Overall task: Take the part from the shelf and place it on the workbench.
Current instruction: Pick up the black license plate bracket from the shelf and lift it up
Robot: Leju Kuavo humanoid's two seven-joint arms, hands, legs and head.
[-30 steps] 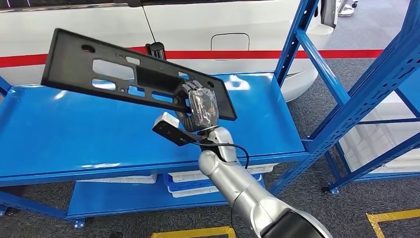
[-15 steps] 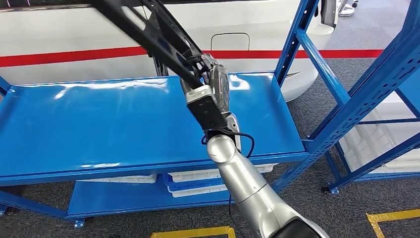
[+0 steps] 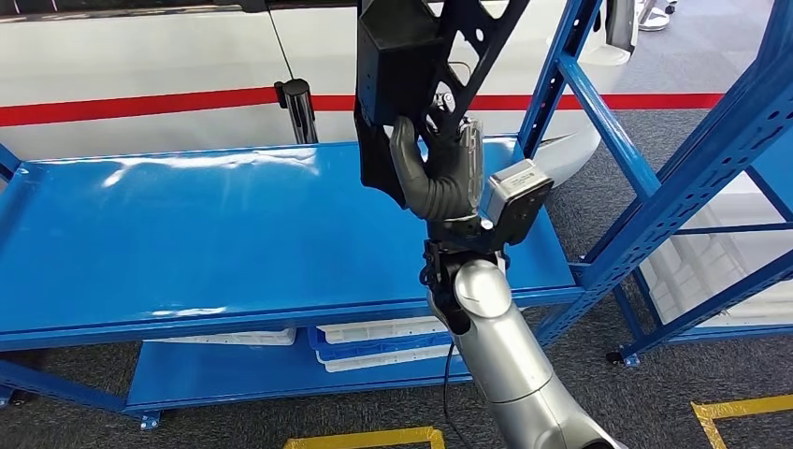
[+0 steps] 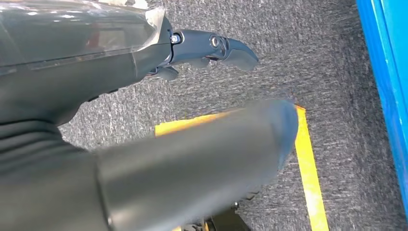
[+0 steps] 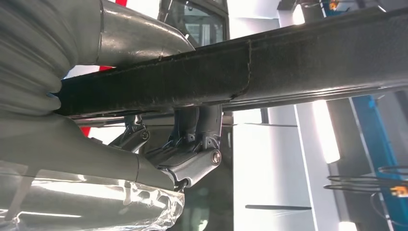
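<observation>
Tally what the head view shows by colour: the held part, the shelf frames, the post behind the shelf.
Black: 2, the part in the right hand and the post
Blue: 2, the near shelf and the right-side frame
Total: 4

The right robot hand has turned over and risen, its wrist rolling so the thumb now faces the camera. The flat black plastic part with cut-outs, which earlier was held tilted low over the glossy blue metal shelf, now stands nearly upright, its top end running out past the frame's upper edge.
</observation>
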